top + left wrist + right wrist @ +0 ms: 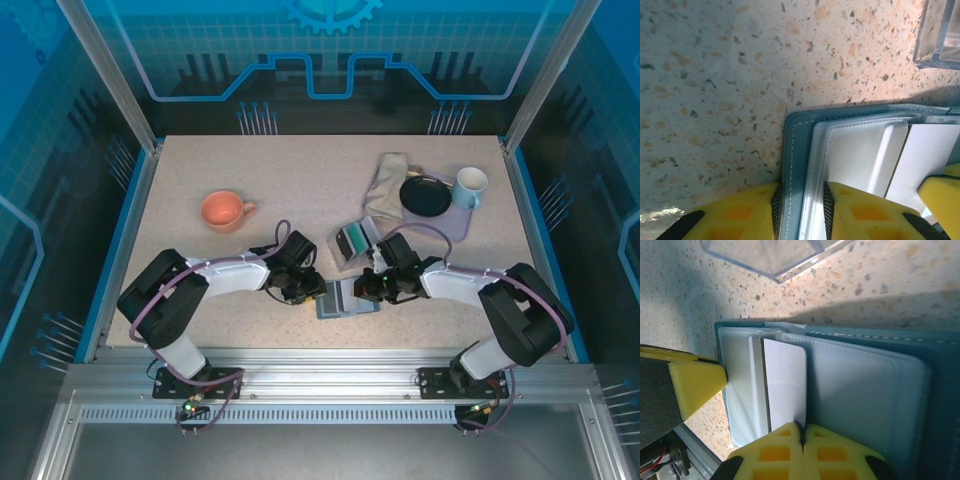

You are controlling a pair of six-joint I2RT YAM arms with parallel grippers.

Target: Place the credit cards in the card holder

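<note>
Card holder (348,298), top external: lying open on table (200,170), directly between left gripper (308,291) and right gripper (370,290). Clear tray (355,243) sits just beyond both.

Left wrist: jaws partly open astride holder's near edge, with cover and inner leaf lying loose between fingers (730,215). Firm clamp advised, so holder is not dragged during insertion.

Right wrist: jaws closed on credit card (785,380), gripped by near edge. Card lies ahead of fingertips, flat against inner leaf. Whether far end is already in slot cannot be told. Card to be pushed straight, not tilted. Release advised only once seated.

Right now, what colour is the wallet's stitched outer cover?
Slate-blue soft folding wallet, clearest in left wrist view.
</note>
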